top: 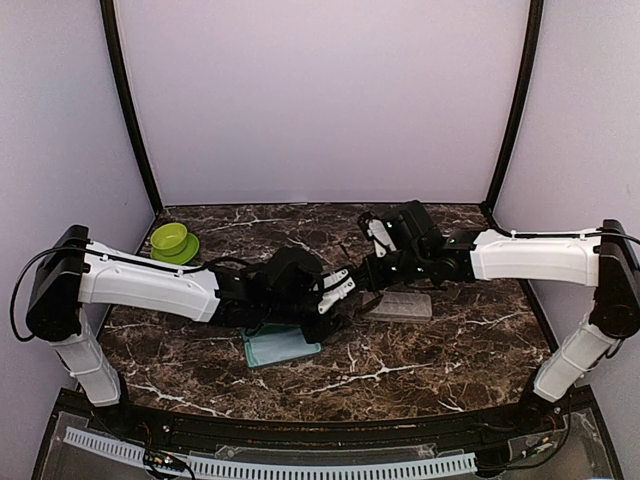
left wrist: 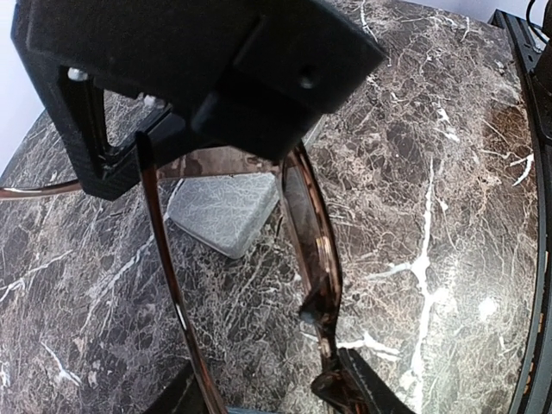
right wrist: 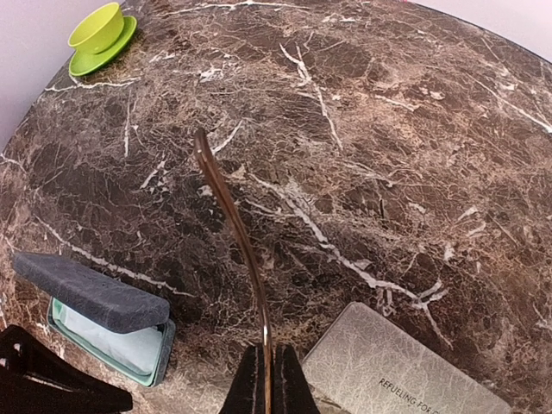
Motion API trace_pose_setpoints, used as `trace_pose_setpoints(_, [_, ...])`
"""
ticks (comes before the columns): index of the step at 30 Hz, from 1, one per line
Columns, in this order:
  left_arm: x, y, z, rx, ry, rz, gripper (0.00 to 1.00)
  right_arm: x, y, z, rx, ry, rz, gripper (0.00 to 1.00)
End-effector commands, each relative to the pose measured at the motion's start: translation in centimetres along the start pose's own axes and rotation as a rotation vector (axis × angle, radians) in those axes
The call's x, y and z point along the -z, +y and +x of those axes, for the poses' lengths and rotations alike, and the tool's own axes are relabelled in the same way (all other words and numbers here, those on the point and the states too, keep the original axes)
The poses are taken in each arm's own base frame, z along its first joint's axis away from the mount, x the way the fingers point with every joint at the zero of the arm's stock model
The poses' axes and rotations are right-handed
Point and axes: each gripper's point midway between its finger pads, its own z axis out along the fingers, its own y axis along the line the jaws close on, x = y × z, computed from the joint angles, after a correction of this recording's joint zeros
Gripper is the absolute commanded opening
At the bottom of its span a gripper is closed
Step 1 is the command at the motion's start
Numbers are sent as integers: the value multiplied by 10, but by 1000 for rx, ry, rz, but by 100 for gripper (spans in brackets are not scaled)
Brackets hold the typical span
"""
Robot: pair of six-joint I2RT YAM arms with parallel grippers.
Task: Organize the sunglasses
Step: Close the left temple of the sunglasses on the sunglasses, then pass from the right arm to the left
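One pair of sunglasses (left wrist: 315, 241) with a reddish-brown frame and dark lenses hangs above the table's middle, held between both arms. My right gripper (right wrist: 266, 371) is shut on one thin temple (right wrist: 233, 224), whose curved tip points away from it. My left gripper (left wrist: 266, 362) has its jaws partway apart around the pair. One finger (left wrist: 371, 388) presses the frame's end, and the other temple (left wrist: 168, 259) runs along the opposite finger. In the top view the two grippers (top: 340, 290) (top: 372, 268) meet at the centre, where only small parts of the sunglasses show.
A flat grey case (top: 405, 305) lies just right of the grippers. An open blue-grey case (right wrist: 90, 293) holding a light teal cloth (top: 280, 345) sits near the left arm. A green bowl on a saucer (top: 172, 240) stands at the far left.
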Motion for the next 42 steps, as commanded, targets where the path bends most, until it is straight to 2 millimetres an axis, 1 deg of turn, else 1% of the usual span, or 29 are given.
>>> trace_pose_setpoints(1, [10,7,-15,7,-73,-41,48,6,19,-19,-72,-47,-89,0])
trace_pose_setpoints(5, [10,7,-14,6,-76,-39,46,7,22,-19,-112,-48,-124,0])
trace_pose_setpoints(11, [11,7,-8,15,-70,-45,45,8,16,-19,-138,-51,-127,0])
trace_pose_setpoints(19, [16,9,-6,21,-84,-63,44,9,13,-19,-144,-48,-151,0])
trace_pose_setpoints(27, [17,11,-4,19,-86,-73,44,13,12,-23,-137,-57,-174,0])
trace_pose_setpoints(28, [17,11,-4,19,-87,-75,46,13,11,-24,-134,-60,-171,0])
trace_pose_setpoints(29, [17,12,-4,21,-87,-78,51,13,11,-24,-129,-61,-165,0])
trace_pose_setpoints(31, [18,13,-7,40,-97,-84,67,11,9,-22,-111,-61,-150,0])
trace_pose_setpoints(32, [20,13,-9,47,-104,-83,73,11,8,-21,-97,-63,-138,0])
trace_pose_setpoints(37, [32,5,-25,100,-164,-17,96,9,0,-16,-35,-80,-77,0])
trace_pose_setpoints(38, [36,3,-28,116,-177,0,99,8,0,-15,-25,-83,-75,0])
trace_pose_setpoints(42, [54,1,-36,204,-231,48,99,8,-2,-12,19,-101,-59,0])
